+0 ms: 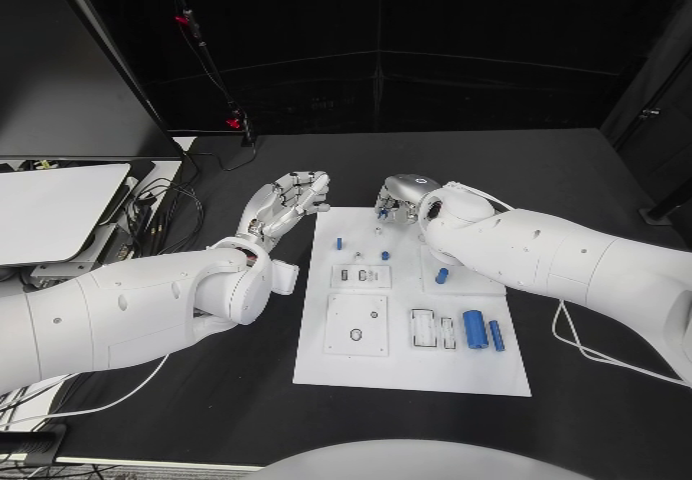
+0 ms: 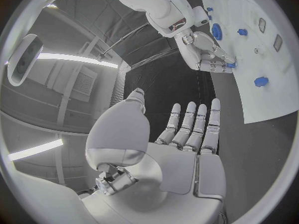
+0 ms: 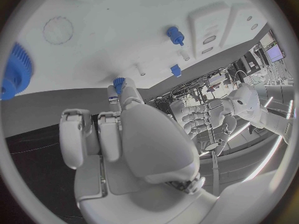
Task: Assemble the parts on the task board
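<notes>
While the white task board [image 1: 411, 370] sits flat in the middle of the black table [image 1: 577, 160], both hands are parked up at its far end. The right hand [image 1: 402, 197] is over the far edge of the board with its fingers curled down, and it looks like it's pinching a small blue part [image 3: 118, 84] at its fingertips. The right wrist view shows that blue piece right at the tips, though I can't see the grip cleanly, so take that with a grain of salt.

The left hand [image 1: 290, 200] is just off the board's far left corner, over bare table, palm open and fingers [image 2: 194, 124] stretched straight with nothing in them. It's near the right hand but not touching it.

Rest of the blue parts are spread on the board: a small peg [image 1: 339, 243] near the left edge, another short piece [image 1: 443, 275] beside the right forearm, and a fat cylinder [image 1: 475, 327] with a thinner rod [image 1: 496, 335] just beside it toward the near right corner.
</notes>
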### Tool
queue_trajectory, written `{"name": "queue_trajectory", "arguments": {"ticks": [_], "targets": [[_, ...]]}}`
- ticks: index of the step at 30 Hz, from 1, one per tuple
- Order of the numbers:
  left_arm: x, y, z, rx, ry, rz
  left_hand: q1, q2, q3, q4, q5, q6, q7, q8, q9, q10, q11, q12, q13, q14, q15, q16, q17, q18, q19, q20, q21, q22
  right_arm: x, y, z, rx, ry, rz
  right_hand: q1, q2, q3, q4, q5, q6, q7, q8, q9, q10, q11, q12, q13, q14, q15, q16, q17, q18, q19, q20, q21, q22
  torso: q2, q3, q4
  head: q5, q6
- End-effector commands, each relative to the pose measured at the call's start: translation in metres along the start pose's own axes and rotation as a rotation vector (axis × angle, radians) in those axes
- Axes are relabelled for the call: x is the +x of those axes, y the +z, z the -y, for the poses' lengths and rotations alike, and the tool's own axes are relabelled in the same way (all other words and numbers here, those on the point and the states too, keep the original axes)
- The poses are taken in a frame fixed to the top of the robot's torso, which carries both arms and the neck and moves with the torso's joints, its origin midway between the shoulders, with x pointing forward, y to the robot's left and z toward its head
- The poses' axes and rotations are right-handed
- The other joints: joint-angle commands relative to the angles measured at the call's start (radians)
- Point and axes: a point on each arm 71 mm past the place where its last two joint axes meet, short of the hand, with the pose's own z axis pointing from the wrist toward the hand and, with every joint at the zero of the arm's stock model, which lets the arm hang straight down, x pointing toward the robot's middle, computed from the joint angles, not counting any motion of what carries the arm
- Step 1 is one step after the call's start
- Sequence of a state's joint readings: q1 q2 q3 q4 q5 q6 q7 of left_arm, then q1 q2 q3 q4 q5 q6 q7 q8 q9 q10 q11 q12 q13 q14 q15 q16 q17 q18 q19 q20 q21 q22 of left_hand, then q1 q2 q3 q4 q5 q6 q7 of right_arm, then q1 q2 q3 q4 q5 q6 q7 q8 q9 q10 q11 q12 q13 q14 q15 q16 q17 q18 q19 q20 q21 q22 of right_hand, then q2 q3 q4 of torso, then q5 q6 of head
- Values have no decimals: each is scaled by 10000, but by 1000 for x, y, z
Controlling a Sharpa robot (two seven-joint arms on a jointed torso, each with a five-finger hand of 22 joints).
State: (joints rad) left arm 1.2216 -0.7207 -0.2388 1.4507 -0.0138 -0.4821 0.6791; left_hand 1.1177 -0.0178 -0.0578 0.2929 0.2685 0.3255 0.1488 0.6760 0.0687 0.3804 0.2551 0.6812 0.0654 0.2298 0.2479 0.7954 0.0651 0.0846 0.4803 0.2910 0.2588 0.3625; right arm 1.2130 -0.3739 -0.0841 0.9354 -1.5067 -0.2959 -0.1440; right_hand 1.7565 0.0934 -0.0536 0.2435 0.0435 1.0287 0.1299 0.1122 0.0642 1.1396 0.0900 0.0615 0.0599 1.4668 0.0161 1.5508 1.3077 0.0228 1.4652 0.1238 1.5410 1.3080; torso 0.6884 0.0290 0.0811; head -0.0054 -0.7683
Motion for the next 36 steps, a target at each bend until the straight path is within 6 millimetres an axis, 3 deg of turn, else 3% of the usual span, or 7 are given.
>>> {"name": "queue_trajectory", "arguments": {"ticks": [1,7,12,26,32,34,36], "targets": [[1,-2,20,2739,-40,-105,-2,90,69,5,67,20,1449,13,-16,12,3,-24,-9,-27,50,-34,-5,166,-66,-15,39,-15,1,1,0,148,-103,-223,-197,-227,-127,193,39,-314,-175,-201,-15,-468,202,-31,-10,849,174,-24,1673,-18,494,135,-98,1903,7,5,6,-9,12],[0,-2,20,2725,-35,-100,4,102,68,4,76,15,1450,12,-17,10,3,-24,-9,-26,50,-32,-5,165,-70,-15,40,-16,-2,0,1,34,-18,178,-1931,-1092,-776,474,32,-1577,-398,-507,-15,-1443,399,18,32,687,340,-212,967,117,133,317,-375,1439,3,4,-3,10,-7],[0,-2,20,2719,-18,-88,4,102,68,4,76,15,1450,12,-17,10,3,-24,-9,-26,50,-32,-5,165,-70,-15,40,-16,-9,-2,3,-167,859,1105,-3145,-2020,118,482,45,-2241,-500,-480,20,-1726,437,172,79,582,368,-359,518,192,-41,377,-557,1171,-2,9,1,3,-56],[-1,0,19,2703,23,-59,11,111,63,3,84,7,1450,9,-18,9,4,-23,-8,-22,50,-29,-3,165,-73,-15,43,-17,-41,-46,44,-511,5869,2889,-3314,-1583,521,416,63,-2096,560,-432,50,-1074,312,822,175,645,287,-322,669,159,79,311,-504,1278,-34,-26,-19,-151,49],[0,1,18,2706,31,-65,33,118,63,-3,91,5,1450,10,-18,15,3,-18,-6,-11,50,-22,-1,165,-74,-15,46,-18,-57,-68,65,-622,5776,2288,-3605,-1217,533,401,403,-3013,469,-537,-36,169,22,1813,582,510,41,-537,43,275,-199,104,-769,883,-50,-38,-36,-306,108],[0,1,18,2706,30,-69,33,118,63,-3,91,5,1450,10,-18,15,3,-18,-6,-11,50,-22,-1,165,-74,-15,46,-18,-61,-74,72,-683,5289,2179,-3765,-1270,428,407,518,-3143,304,-529,-36,715,-186,2352,892,439,-123,-650,-223,318,-317,-39,-887,732,-60,-40,-29,-369,111],[0,1,18,2707,30,-71,33,118,63,-3,91,5,1450,10,-18,15,3,-18,-6,-11,50,-22,-1,165,-74,-15,46,-18,-63,-79,80,-722,4695,2054,-4046,-1536,208,319,606,-3385,-130,-440,1,-73,-560,4550,2806,295,-343,-795,-385,321,-658,-587,-1191,465,-40,-28,-21,-434,149]]}}
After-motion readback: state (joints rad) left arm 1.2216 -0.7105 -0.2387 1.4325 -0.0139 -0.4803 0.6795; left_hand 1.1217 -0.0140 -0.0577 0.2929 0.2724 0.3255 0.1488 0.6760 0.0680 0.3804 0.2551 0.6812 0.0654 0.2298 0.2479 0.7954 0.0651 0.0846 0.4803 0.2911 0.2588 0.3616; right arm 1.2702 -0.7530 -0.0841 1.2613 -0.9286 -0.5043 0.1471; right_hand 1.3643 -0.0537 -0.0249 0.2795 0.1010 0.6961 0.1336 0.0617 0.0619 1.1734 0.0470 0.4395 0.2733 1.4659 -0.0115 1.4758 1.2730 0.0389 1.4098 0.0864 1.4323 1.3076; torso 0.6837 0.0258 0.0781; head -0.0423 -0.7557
